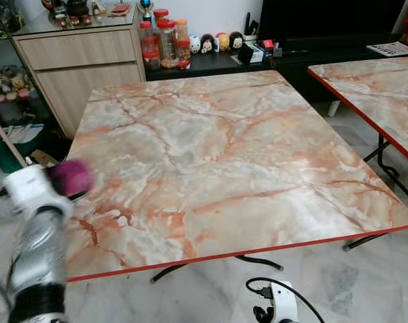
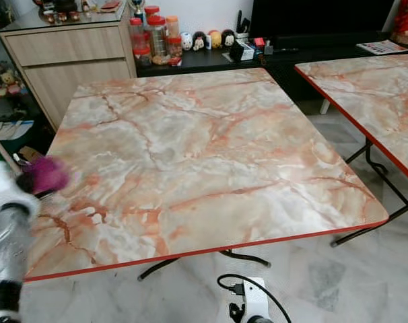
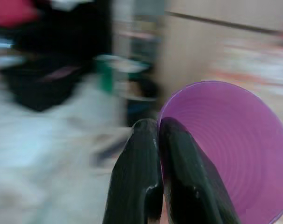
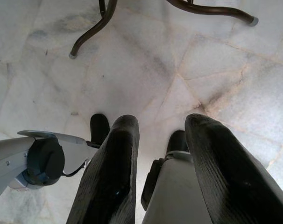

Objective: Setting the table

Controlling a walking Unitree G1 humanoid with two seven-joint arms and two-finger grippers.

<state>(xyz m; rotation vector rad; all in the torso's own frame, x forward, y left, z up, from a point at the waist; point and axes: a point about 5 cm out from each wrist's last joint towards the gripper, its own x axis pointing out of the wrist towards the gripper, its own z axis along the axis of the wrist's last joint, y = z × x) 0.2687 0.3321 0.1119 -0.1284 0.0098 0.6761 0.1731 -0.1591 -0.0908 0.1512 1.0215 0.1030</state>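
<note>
At the bench's (image 1: 217, 161) left edge near its front corner, left claw (image 3: 158, 140) pinching the rim of a purple cup (image 3: 230, 154), blurred, right claw (image 4: 165, 154) spread wide over the floor (image 4: 146, 65) below.

Bright even daylight, left arm (image 1: 39, 249) motion-blurred, left wrist background smeared, soft shadows

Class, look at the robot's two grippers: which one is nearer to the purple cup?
Left. The left gripper pinches the purple cup by its rim at the table's left edge; the right gripper hangs low over the floor, fingers apart.
</note>
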